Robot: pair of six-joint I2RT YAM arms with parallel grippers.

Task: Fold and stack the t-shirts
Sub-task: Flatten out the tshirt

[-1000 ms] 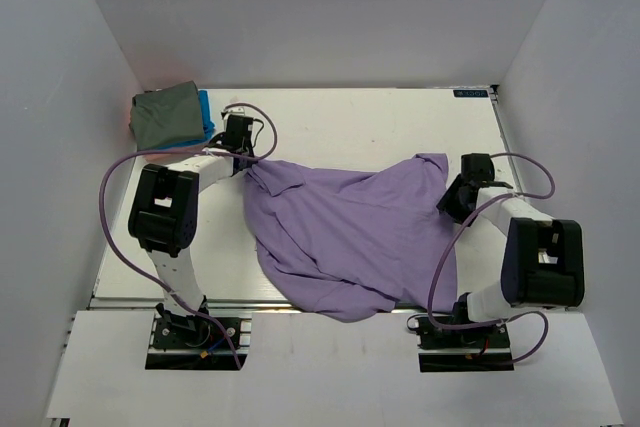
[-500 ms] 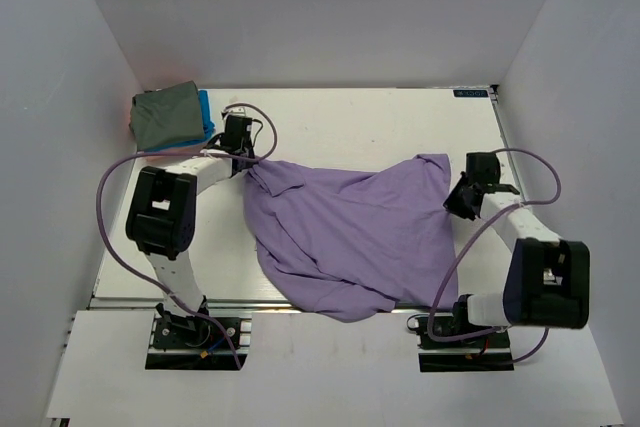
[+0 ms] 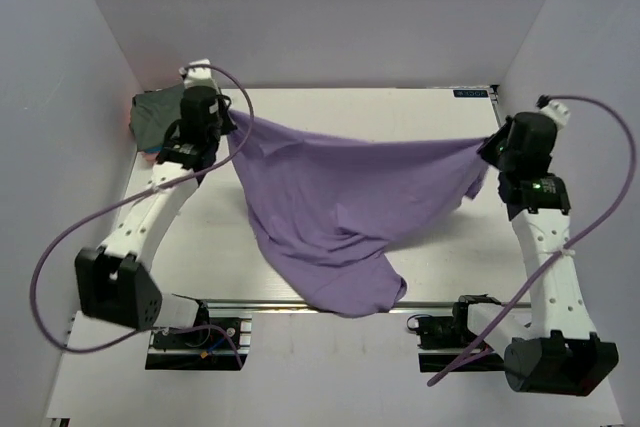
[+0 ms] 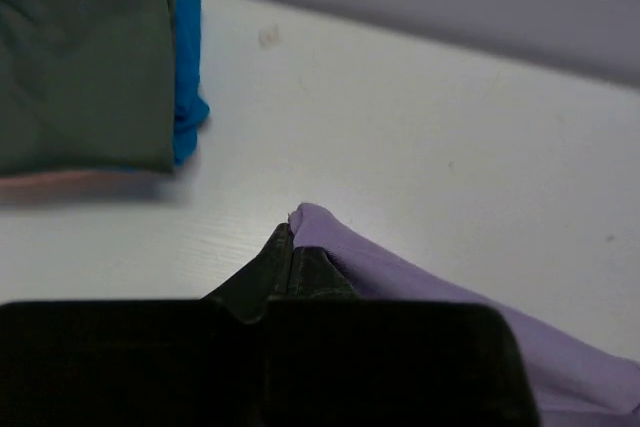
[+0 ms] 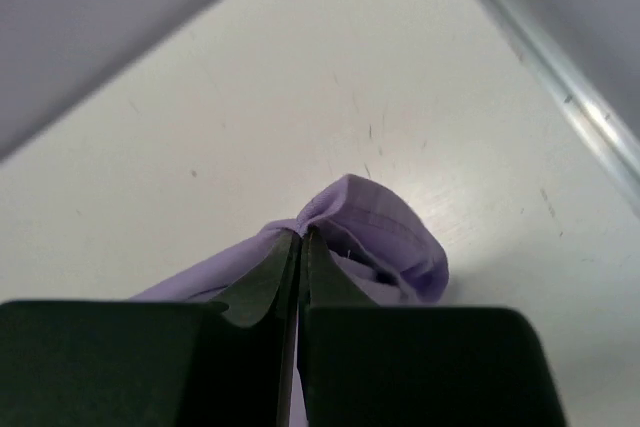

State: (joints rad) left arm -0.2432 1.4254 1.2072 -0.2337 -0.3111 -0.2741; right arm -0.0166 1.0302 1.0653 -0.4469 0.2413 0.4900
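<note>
Left gripper [image 4: 290, 247]: its fingers are pressing together on a corner of the lavender shirt [image 3: 340, 197], with a small tip of cloth poking out past them. It is hovering just beside the folded stack, on the stack's right.

Right gripper [image 5: 300, 242]: its fingers are pinching a bunched fold of the same shirt, and a stitched loop of fabric is bulging beyond the tips. It is holding well apart from the folded stack, at the opposite side of the table [image 3: 400, 112].

Lavender shirt: it is stretching between the two grippers. Its upper edge is running in a shallow sag away from the stack, and the rest is hanging in a tapering drape, wrinkling toward the edge nearest the arm bases. Whether the lowest part is touching the surface cannot be told.

Folded stack: it is sitting in the far left corner. The olive-grey shirt [image 4: 80, 57] is lying on top, the bright blue shirt [image 4: 187, 67] is showing along its right edge, and the salmon-pink shirt [image 4: 60, 180] is peeking out as a thin strip underneath.

Left arm: it is reaching up from its base toward the stack.

Right arm: it is rising steeply, far from the stack.
</note>
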